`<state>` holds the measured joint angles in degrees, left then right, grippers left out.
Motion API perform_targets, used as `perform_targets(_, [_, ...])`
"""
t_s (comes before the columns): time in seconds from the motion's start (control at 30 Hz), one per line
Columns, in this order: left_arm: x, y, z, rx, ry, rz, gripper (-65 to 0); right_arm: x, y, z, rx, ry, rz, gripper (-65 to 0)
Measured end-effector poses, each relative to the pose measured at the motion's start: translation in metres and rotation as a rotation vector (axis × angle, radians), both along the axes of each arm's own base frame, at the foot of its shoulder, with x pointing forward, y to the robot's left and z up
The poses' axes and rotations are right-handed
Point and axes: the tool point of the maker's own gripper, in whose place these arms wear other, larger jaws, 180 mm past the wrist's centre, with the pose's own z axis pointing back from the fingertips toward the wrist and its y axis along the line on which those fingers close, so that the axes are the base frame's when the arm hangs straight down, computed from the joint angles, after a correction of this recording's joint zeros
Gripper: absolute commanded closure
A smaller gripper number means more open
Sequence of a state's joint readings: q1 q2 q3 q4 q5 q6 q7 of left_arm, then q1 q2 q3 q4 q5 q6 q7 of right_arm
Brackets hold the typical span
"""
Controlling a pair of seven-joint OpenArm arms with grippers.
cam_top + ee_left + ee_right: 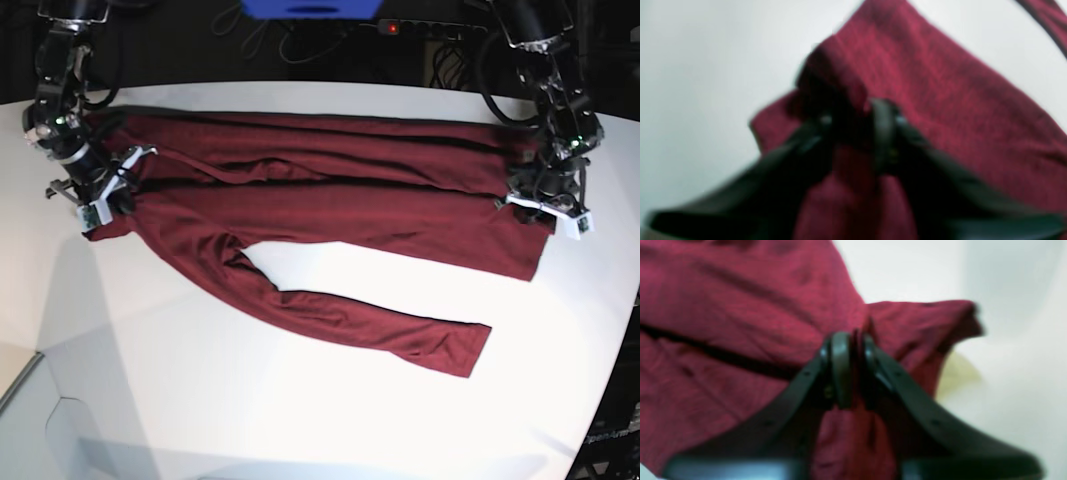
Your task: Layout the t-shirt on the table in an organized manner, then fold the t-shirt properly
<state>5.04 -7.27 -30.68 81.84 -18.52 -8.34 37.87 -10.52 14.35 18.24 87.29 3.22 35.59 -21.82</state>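
T-shirt (330,190) long axis left-right across table (300,400); sleeve trails right.

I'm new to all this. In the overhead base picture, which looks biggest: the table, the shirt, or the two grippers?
1. The table, by far.
2. The shirt, spread across most of its width.
3. The left gripper and right gripper look about alike; I wouldn't rank them.

At your twelve o'clock: one blue box (310,8), one black power strip (430,27) with red light, and loose black cables (300,45), possibly several.
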Motion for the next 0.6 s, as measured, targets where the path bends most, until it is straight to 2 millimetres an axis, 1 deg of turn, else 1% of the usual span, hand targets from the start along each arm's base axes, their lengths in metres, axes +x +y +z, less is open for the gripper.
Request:
perform_targets(0.03, [-0.001,0.000,0.000,-0.002,0.007,-0.002,-31.3,0.000,0.000,0.001,0.000,-0.003,0.000,-17.7])
perform_targets(0.07, [-0.002,0.000,-0.001,-0.003,0.012,-0.002,-33.1,0.001,0.000,0.001,-0.001,-0.004,-0.001,-20.8])
perform_targets(0.13, [-0.001,0.000,0.002,0.000,0.007,-0.003,-33.2,0.001,-0.001,0.004,-0.010,-0.008,0.002,-25.0])
perform_targets(0.2, [0.002,0.000,0.009,0.007,-0.008,-0.006,-33.2,0.005,-0.003,0.013,-0.022,-0.034,0.001,-27.3])
perform_targets(0.3, [0.005,0.001,0.020,0.023,-0.033,-0.012,-33.2,0.012,-0.010,0.038,-0.038,-0.106,-0.017,-27.7])
perform_targets(0.37, [0.005,0.001,0.028,0.036,-0.050,-0.019,-33.2,0.015,-0.008,0.049,-0.037,-0.141,-0.025,-27.8])
perform_targets(0.5, [0.004,-0.006,0.052,0.053,-0.113,-0.030,-33.2,0.019,-0.007,0.060,-0.042,-0.172,-0.024,-27.8])
perform_targets(0.6, [0.008,-0.017,0.075,0.020,-0.194,-0.047,-33.2,0.026,-0.006,0.065,-0.043,-0.186,-0.021,-27.9])
